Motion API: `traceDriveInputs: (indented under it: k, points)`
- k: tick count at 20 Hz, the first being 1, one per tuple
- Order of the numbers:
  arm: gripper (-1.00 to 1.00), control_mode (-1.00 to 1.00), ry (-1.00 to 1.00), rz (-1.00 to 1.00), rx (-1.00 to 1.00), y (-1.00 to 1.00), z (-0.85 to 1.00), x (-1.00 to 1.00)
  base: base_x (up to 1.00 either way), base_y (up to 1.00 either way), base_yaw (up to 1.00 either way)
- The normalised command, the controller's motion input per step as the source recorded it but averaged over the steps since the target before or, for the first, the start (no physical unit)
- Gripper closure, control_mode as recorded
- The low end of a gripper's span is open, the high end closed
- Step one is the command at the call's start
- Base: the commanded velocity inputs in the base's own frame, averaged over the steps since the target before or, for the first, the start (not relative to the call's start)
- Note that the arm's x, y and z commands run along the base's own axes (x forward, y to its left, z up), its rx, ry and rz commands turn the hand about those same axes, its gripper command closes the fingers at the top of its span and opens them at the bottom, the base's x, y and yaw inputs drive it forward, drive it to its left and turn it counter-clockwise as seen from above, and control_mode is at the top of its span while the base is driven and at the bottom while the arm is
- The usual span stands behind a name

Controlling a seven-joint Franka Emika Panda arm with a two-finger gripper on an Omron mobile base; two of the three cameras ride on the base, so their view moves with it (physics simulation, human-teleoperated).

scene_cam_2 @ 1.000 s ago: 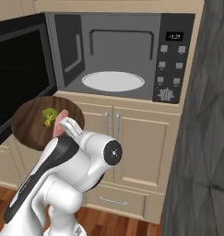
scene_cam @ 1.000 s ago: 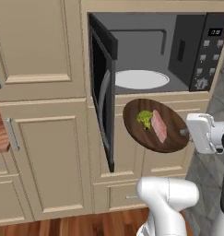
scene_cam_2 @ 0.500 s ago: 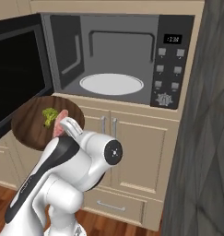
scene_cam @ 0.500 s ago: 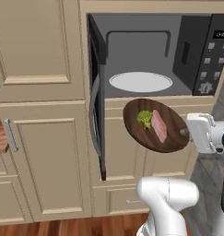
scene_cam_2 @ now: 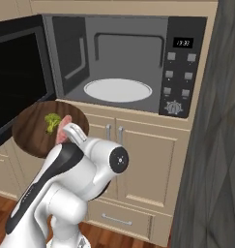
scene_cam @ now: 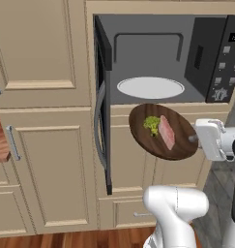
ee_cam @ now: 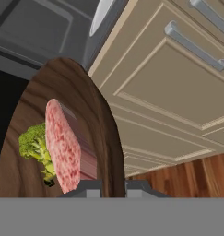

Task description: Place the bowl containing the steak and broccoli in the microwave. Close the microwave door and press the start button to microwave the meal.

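The dark brown wooden bowl (scene_cam: 179,145) hangs in the air in front of the cabinets, just below the microwave (scene_cam: 138,53) opening. My gripper (scene_cam: 192,139) is shut on its right rim. In the bowl lie the pinkish steak (scene_cam: 166,132) and the green broccoli (scene_cam: 151,124), side by side. The hand view shows the bowl (ee_cam: 92,124), steak (ee_cam: 62,147) and broccoli (ee_cam: 35,145) close up above my gripper (ee_cam: 109,186). The microwave door (scene_cam: 102,101) stands wide open to the left. The white turntable plate (scene_cam: 150,87) is bare. The right base view has the bowl (scene_cam_2: 34,128) left of my arm.
The dark button panel (scene_cam_2: 179,68) with its lit display sits on the microwave's right. Beige cabinet doors (scene_cam: 46,160) and drawers surround it. A dark wall (scene_cam_2: 215,145) stands close on the right. Wooden floor (ee_cam: 187,177) lies below.
The whole picture has shifted slightly, so the base has moved; the open door now shows more edge-on. The bowl stays held in my gripper in the same place relative to the arm.
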Motion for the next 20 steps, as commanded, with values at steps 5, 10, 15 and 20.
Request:
traceDriveInputs:
  k: [5, 10, 15, 20]
  points:
    - [1.00, -1.00, 0.00, -0.03, 0.00, 0.00, 0.02, 0.13, 0.00, 0.00, 0.00]
    - [1.00, -1.00, 0.00, -0.11, 0.00, -0.15, 0.23, 0.17, 0.00, 0.00, 0.00]
    - [1.00, -1.00, 0.00, -0.16, 0.03, -0.39, 0.61, 0.29, 0.00, 0.00, 0.00]
    - [1.00, -1.00, 0.02, -0.12, 0.01, -0.33, 0.50, 0.27, 0.00, 0.00, 0.00]
